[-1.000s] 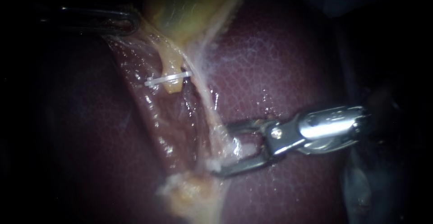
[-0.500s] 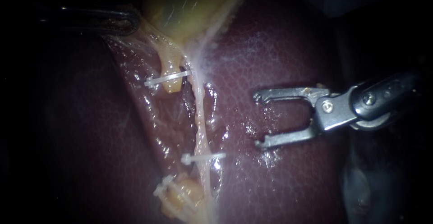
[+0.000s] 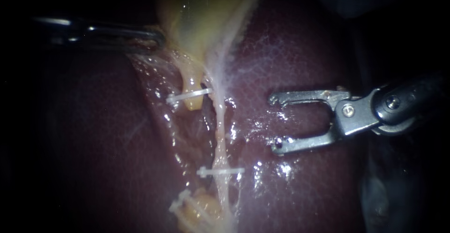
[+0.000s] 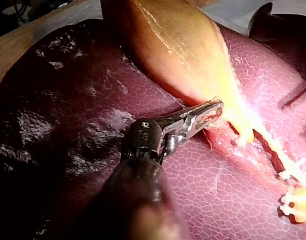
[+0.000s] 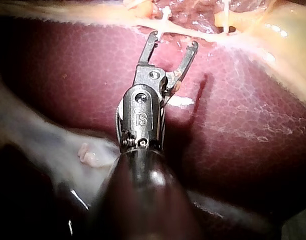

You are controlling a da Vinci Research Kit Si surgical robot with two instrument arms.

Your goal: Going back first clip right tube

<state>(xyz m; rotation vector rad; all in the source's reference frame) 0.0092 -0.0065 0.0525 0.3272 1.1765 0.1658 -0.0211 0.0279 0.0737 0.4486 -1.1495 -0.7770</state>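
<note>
The pale right tube runs down over the liver and carries a white clip low on it. My right instrument stands to the right of the tube, apart from it, jaws open and empty. In the right wrist view its open jaws sit just short of the tube and a clip. My left instrument is shut on the edge of the yellow gallbladder, as its own view shows. A short yellow tube stump bears another clip.
More white clips sit on a yellow lump at the lower end of the tubes. Wet, glistening raw tissue lies between the stump and the right tube. Dark liver surrounds the left instrument's shaft.
One second ago my right instrument's jaws were around the right tube low down. They have since drawn back to the right, open, and a white clip now shows on the tube there. The view shifted slightly.
</note>
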